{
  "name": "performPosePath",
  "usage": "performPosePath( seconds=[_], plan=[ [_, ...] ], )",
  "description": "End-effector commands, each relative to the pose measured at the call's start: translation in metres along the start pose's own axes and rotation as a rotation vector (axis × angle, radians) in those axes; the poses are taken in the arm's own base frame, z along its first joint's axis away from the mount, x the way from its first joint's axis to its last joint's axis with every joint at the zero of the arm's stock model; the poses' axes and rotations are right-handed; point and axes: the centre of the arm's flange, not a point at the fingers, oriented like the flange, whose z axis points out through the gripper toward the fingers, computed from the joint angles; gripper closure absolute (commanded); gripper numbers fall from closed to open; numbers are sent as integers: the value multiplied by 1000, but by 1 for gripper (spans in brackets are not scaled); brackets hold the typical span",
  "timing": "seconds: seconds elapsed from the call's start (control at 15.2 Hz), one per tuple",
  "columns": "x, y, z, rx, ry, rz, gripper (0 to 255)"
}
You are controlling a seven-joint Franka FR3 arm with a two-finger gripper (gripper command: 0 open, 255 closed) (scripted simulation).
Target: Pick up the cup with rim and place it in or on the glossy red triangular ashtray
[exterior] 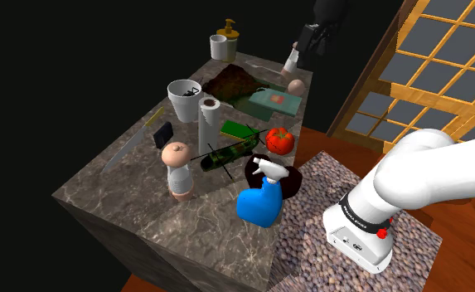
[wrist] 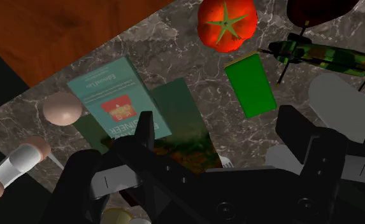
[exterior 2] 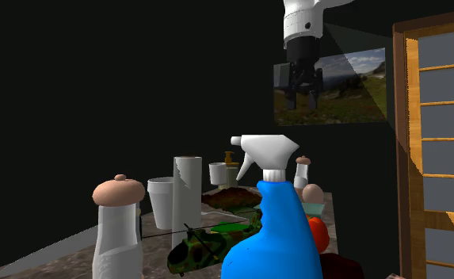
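Observation:
The white cup [exterior: 184,98] with a wide flared rim stands upright near the marble table's far left side, beside a paper towel roll; it also shows in the second exterior view [exterior 2: 161,201]. A smaller pale cup [exterior: 221,47] stands at the far end. The dark glossy red ashtray [exterior: 278,177] lies at the near right edge behind the spray bottle, also seen from the wrist [wrist: 314,9]. My black gripper [exterior 2: 302,103] hangs high above the table's far end, open and holding nothing. From the wrist the gripper [wrist: 218,127] looks down on a teal book [wrist: 114,102].
A blue spray bottle [exterior: 260,197], a tomato [exterior: 280,138], a camouflage toy helicopter [exterior: 227,154], a green card [wrist: 251,84], a paper towel roll [exterior: 209,121], a shaker [exterior: 177,170], a knife [exterior: 132,149] and an egg [exterior: 295,86] crowd the table. A wooden paned door [exterior: 443,66] stands at the right.

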Motion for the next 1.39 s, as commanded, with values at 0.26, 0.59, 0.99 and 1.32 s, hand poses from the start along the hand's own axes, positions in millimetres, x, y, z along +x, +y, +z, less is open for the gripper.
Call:
performPosePath(
  seconds=[0.26, 0.59, 0.99, 1.32],
  plan=[
    [38, -32, 19, 2, -5, 0, 0],
    [85, -73, 43, 5, -12, -1, 0],
    [141, -121, 73, 8, -20, -1, 0],
    [187, -162, 98, 11, -27, -2, 0]
  ],
)
